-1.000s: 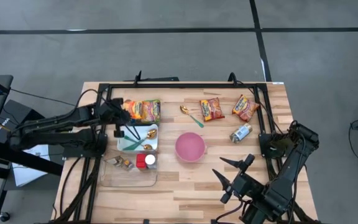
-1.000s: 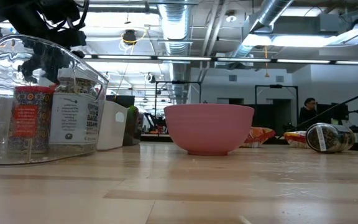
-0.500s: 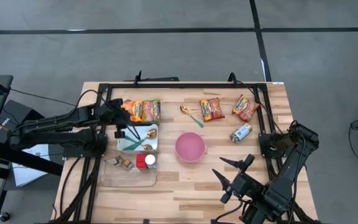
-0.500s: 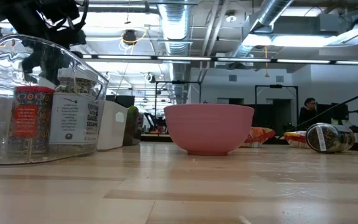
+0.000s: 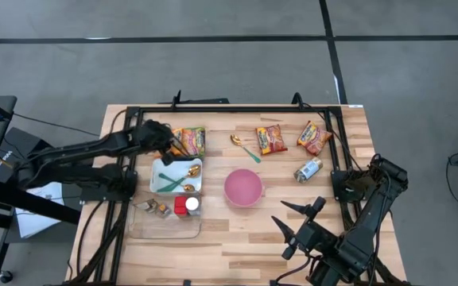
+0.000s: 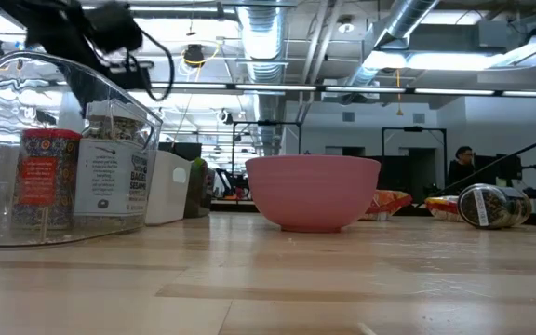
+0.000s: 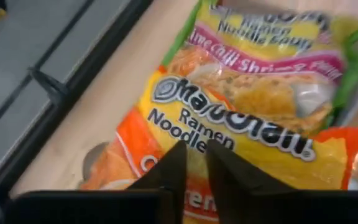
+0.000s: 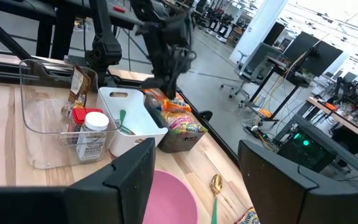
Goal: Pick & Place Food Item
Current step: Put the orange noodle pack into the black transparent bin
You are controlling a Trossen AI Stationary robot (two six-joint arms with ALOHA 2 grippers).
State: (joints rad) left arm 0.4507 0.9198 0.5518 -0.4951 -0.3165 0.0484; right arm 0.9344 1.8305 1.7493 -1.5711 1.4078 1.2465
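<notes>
Starting at the table's left, I have the left gripper [image 5: 168,141] hovering over the near-left end of the yellow-and-orange plastic ramen noodle packet [image 5: 188,140]; its fingers [image 7: 174,167] are nearly together with only a thin gap, and nothing looks pinched between them. That packet sits in a dark bin near the table's far edge, just beyond the white rectangular tray [image 5: 158,185], its long axis running front to back. Farther right, the right gripper [image 5: 300,224] waits spread open, well apart, so I judge the left arm nearer.
</notes>
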